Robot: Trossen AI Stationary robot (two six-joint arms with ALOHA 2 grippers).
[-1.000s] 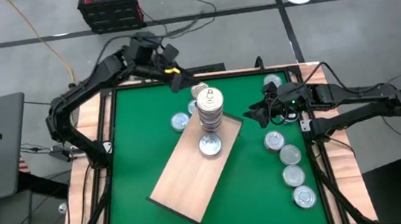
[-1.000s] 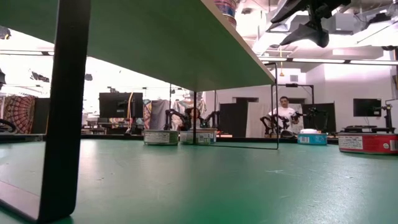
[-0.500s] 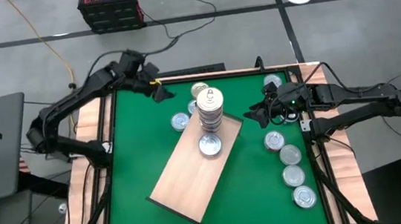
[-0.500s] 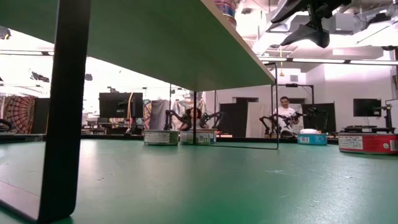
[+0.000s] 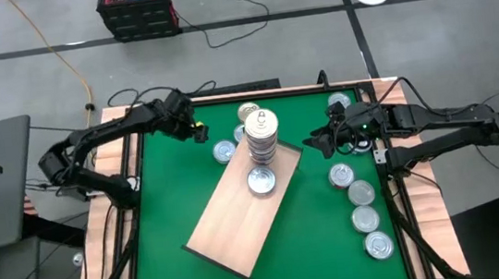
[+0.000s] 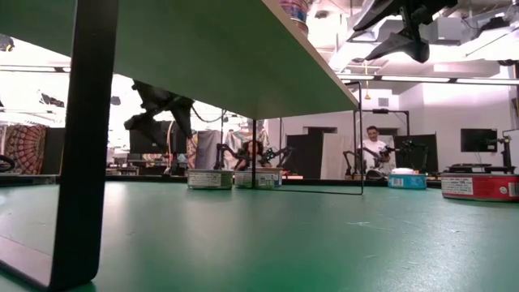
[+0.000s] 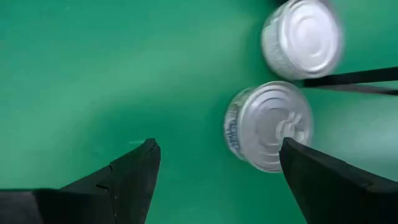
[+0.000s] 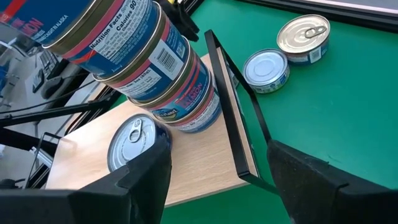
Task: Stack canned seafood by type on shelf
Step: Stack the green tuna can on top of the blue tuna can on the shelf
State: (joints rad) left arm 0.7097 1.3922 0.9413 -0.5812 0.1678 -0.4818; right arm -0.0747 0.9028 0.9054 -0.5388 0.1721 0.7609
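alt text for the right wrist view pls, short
A tall, leaning stack of tins stands on the tan wooden shelf, with one single tin lying beside its base. The open right gripper frames the shelf's corner, and two loose tins sit on the green table beyond.

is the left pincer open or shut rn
Open: the left pincer shows its two dark fingers spread wide, nothing between them, above the green table near a silver tin.

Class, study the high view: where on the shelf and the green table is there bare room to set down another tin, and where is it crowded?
Free: the shelf's near half, below the single tin; the green table left of the shelf. Crowded: the tall stack at the shelf's far end with loose tins beside it, and the tin row along the right edge.
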